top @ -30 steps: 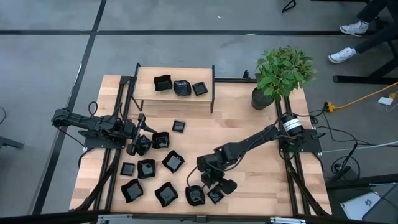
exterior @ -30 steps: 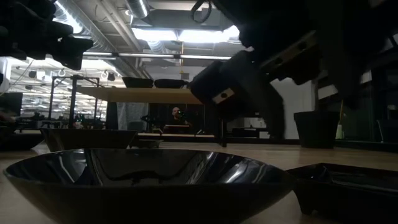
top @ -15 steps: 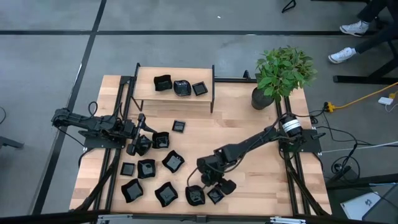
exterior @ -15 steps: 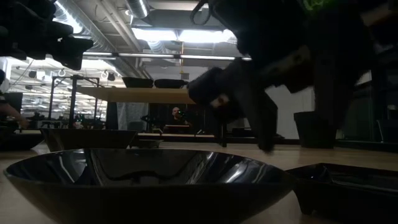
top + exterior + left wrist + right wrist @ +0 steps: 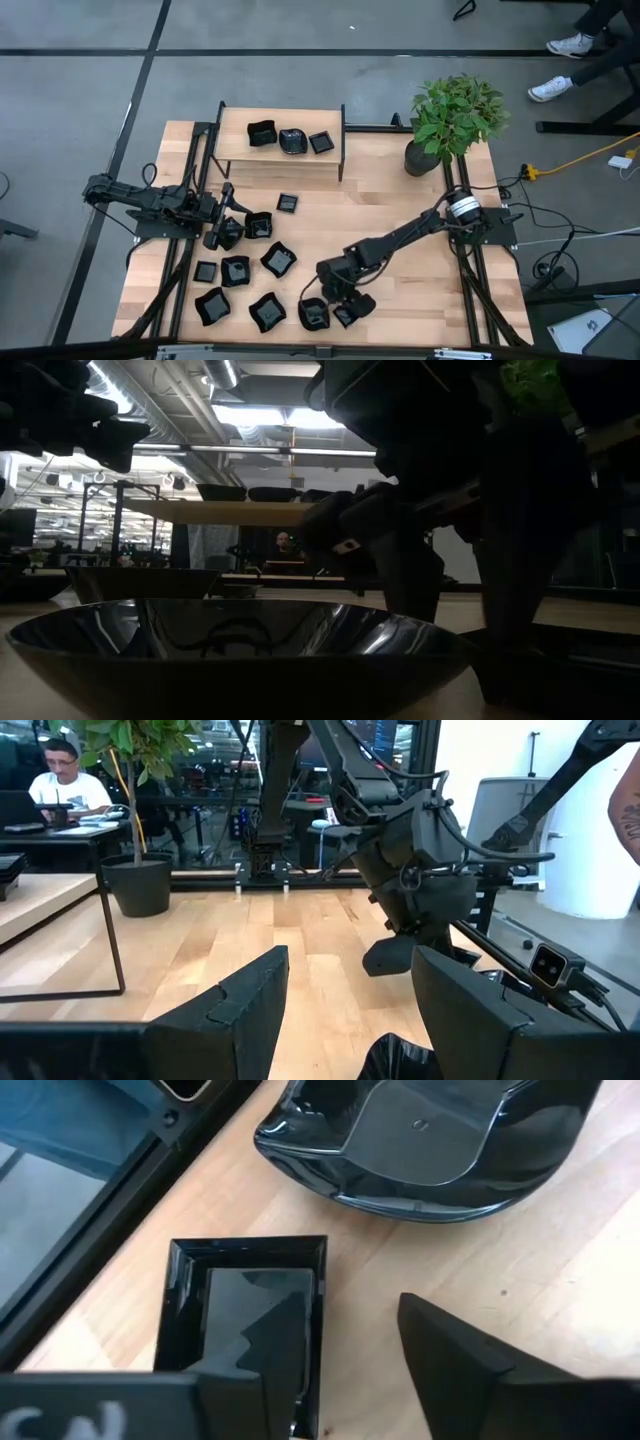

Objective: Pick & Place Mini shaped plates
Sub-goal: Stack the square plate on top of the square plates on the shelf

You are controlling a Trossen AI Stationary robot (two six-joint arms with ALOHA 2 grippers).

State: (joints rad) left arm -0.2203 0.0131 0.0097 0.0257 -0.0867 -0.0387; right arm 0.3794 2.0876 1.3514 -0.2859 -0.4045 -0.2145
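Note:
Several mini shaped plates lie flat on the table's near left part [image 5: 250,285]. Three more sit on the raised shelf [image 5: 293,141]. My right gripper [image 5: 335,297] is open and points down over a small rectangular plate [image 5: 245,1320]. One finger stands over the plate's hollow and the other over bare wood, with the plate's long rim [image 5: 322,1310] between them. A wavy-edged plate [image 5: 430,1130] lies just beyond it. In the low view the fingers [image 5: 520,610] come down at that plate [image 5: 570,660]. My left gripper [image 5: 222,232] waits open by two plates [image 5: 258,225], with a dark plate edge [image 5: 400,1060] below its fingers. My right gripper stands open astride the rectangular plate's long rim [image 5: 322,1310], coming from above. Whether a finger touches the plate, I cannot tell. The plate lies flat on the table.
A potted plant [image 5: 455,115] stands at the far right corner. The wooden shelf on black legs [image 5: 283,150] is at the far edge. Bare wood [image 5: 410,290] lies to the right of the right gripper. A large shallow plate [image 5: 240,650] fills the low view's front. A person sits beyond the table [image 5: 65,780].
My right gripper has moved down and a little toward the table's near edge, tipping until its fingers point downward at the plates near the front. The plates and my left arm have kept still.

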